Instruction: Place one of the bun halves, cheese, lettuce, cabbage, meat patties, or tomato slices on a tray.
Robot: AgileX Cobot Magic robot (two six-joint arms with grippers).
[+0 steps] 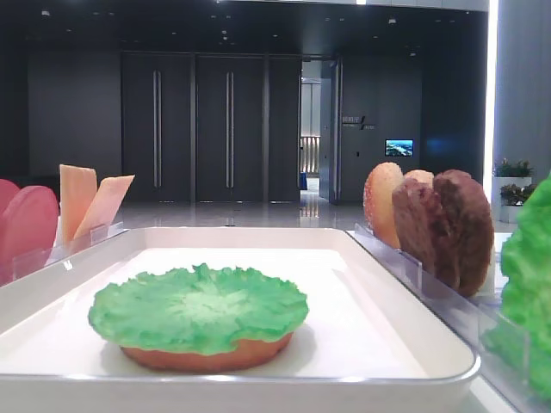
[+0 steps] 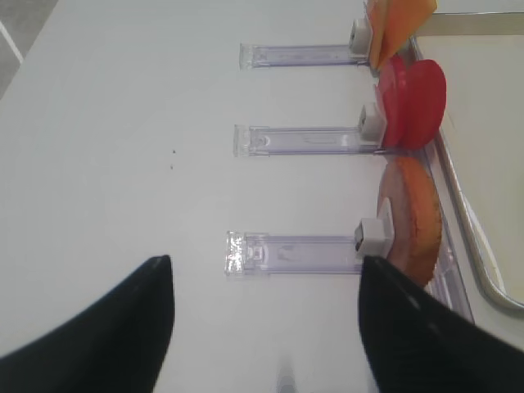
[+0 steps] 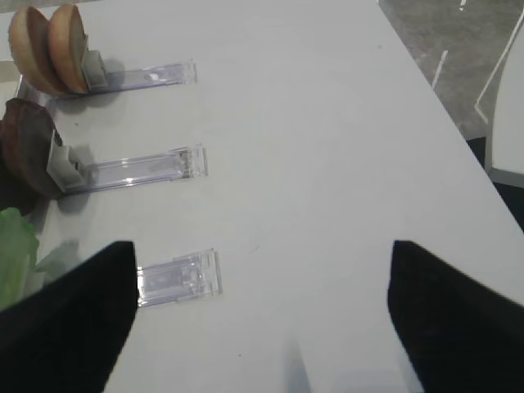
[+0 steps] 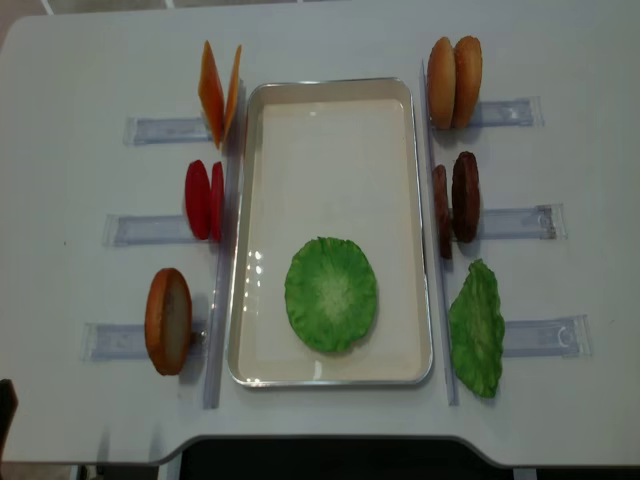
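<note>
1. Reading the top view first: the tray (image 4: 330,232) lies with its long axis running far to near, between two columns of clear holders (image 4: 510,222).
2. In the tray I see one lettuce (image 4: 331,293) leaf lying flat in the near half. The low front view shows it resting on a bun half (image 1: 207,354), its ruffled edge overhanging the bun. The far half of the tray is bare liner.
3. Left column, far to near: cheese (image 4: 219,92), tomato slices (image 4: 204,199), one bun half (image 4: 168,320), all on edge against the tray's left rim.
4. Right column, far to near: two bun halves (image 4: 454,81), meat patties (image 4: 456,203), a second lettuce leaf (image 4: 476,328) leaning at the near right corner.
5. Right gripper (image 3: 262,315): fingers spread wide, nothing between them, over bare table to the right of the holders. From it the meat patties (image 3: 24,147) lie to the left and farther away; the buns lie farther still.
6. Left gripper (image 2: 270,319): fingers also released and empty. The bun half (image 2: 412,217) on its holder sits just beyond its right finger (image 2: 426,336), the tomato slices (image 2: 413,102) farther off.
7. Judgement: a patty suits the stack next, so the right arm is nearer. The patties stand on edge, faces to left and right.
</note>
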